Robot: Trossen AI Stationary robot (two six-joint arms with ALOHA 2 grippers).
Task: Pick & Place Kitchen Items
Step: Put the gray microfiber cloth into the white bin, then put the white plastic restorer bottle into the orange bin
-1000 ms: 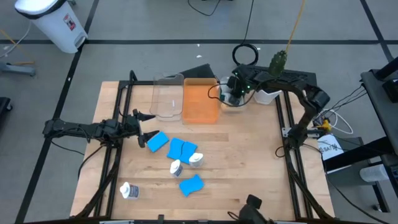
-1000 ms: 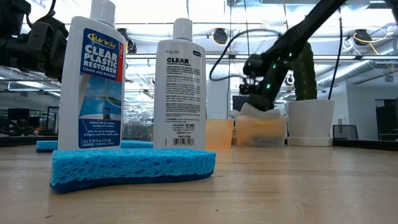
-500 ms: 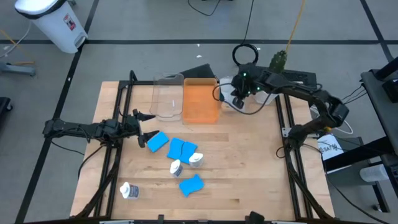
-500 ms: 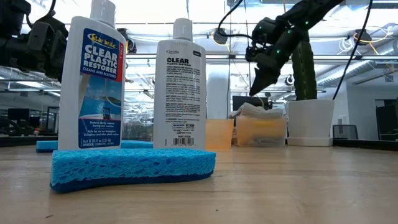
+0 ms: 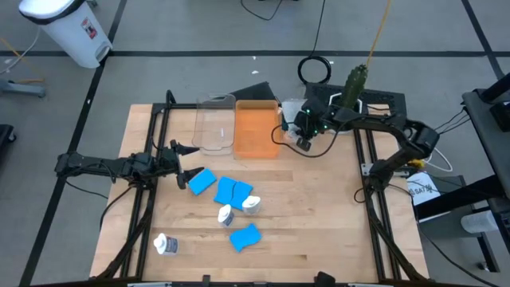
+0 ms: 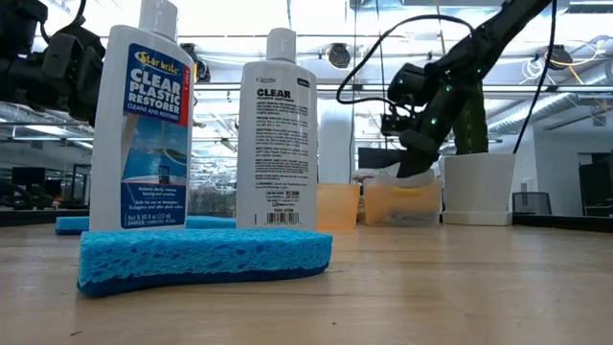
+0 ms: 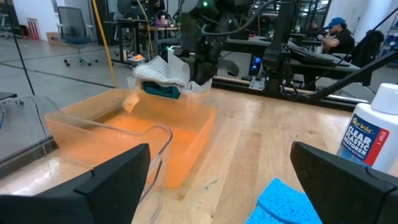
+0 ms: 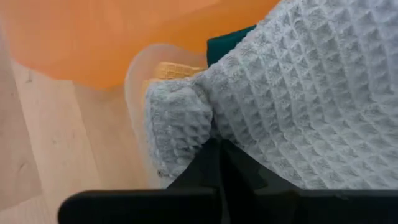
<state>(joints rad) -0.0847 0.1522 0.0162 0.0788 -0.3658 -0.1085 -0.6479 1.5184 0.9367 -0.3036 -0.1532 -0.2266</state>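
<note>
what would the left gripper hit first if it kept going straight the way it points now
The nearest blue sponge is just ahead of the open left gripper in the high view; its corner sits low between the fingers in the left wrist view. The gripper is high enough to pass over it, and what it would hit first beyond that is unclear.

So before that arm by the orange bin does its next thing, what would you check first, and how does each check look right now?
1. Right gripper shut on the grey cloth: ok, the fingers are pinched on its edge.
2. Cloth lifted free of the pile: cannot tell; the dark green cloth lies right under it.
3. Orange bin free to take the cloth: ok, it looks empty.
4. Left gripper out of the way: ok, open and waiting near a blue sponge, far from the bin.
5. White bottles clear of the path: ok, they stand mid-table.
</note>
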